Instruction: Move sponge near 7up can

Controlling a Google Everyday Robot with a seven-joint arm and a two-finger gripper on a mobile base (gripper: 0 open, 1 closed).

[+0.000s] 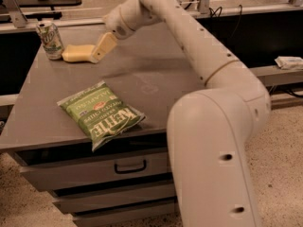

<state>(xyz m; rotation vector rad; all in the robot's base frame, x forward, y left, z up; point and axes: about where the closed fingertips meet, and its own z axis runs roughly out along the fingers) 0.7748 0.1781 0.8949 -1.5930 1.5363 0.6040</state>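
The pale yellow sponge (pixel 77 53) lies flat on the grey table (pixel 156 79) at the back left. The silver and green 7up can (pixel 49 39) stands upright just left of it, a small gap apart. My gripper (pixel 101 49) hangs at the end of the long white arm, right at the sponge's right end and low over the table. It touches or nearly touches that end; I cannot tell which.
A green Kettle chip bag (pixel 100 113) lies near the table's front left edge. The arm's thick white base (pixel 213 155) stands at the table's front right. Drawers (pixel 128 167) sit below the tabletop. Another bench runs behind the table.
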